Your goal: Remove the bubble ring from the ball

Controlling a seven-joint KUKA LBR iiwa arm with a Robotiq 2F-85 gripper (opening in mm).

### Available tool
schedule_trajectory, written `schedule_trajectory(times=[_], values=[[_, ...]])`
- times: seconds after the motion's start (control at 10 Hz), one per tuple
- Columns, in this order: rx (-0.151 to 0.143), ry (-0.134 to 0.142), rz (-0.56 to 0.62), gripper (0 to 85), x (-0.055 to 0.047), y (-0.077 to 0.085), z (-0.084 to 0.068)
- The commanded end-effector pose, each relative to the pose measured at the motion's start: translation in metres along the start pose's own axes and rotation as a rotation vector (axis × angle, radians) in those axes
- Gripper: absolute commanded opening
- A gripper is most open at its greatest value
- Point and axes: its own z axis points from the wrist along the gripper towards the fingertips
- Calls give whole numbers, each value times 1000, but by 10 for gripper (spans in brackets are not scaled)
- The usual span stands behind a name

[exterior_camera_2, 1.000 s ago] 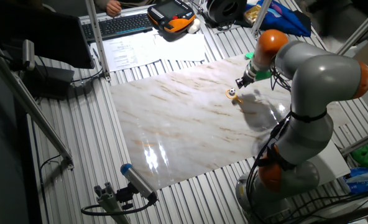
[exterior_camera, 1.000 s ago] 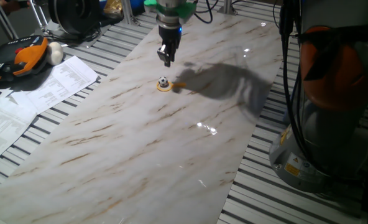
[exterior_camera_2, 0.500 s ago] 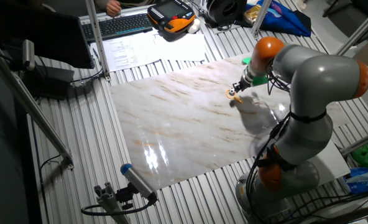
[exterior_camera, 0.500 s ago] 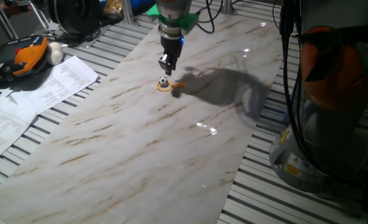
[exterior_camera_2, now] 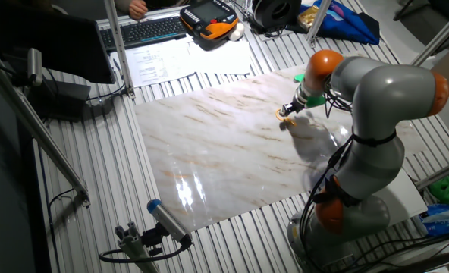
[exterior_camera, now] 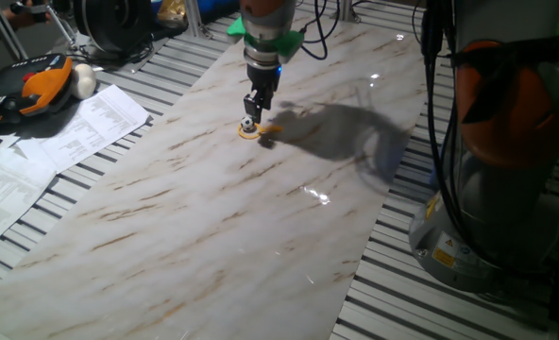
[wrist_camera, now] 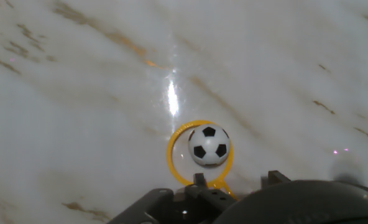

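Observation:
The tiny black-and-white ball (wrist_camera: 209,146) sits on the marble tabletop inside the flat orange-yellow bubble ring (wrist_camera: 175,155), which lies flat around it. The ring's short handle (exterior_camera: 272,129) points right in one fixed view. My gripper (wrist_camera: 237,180) hangs just above them; its fingertips (wrist_camera: 199,180) stand apart at the bottom edge of the hand view, near the handle end of the ring. It is open and holds nothing. One fixed view shows the gripper (exterior_camera: 251,109) right over the ball (exterior_camera: 247,124). The other fixed view shows the gripper (exterior_camera_2: 290,108) at the ring (exterior_camera_2: 282,116).
Paper sheets (exterior_camera: 62,132), an orange-black device (exterior_camera: 34,85) and a larger cream-white ball (exterior_camera: 83,80) lie off the marble slab at the left. A keyboard (exterior_camera_2: 152,30) is at the back. The arm's own base (exterior_camera: 506,142) stands at the right.
My gripper has come down from well above the ball to just over the ball and ring. The ball and ring have not moved.

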Motion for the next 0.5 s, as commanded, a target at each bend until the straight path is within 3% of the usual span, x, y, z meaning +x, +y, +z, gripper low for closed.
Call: schedule_trajectory(times=[0.0, 0.2, 0.4], values=[[-1, 15, -9, 510, 1, 0, 0], [-15, 40, -37, 510, 2, 0, 1], [-4, 11, -53, 510, 9, 3, 6]])
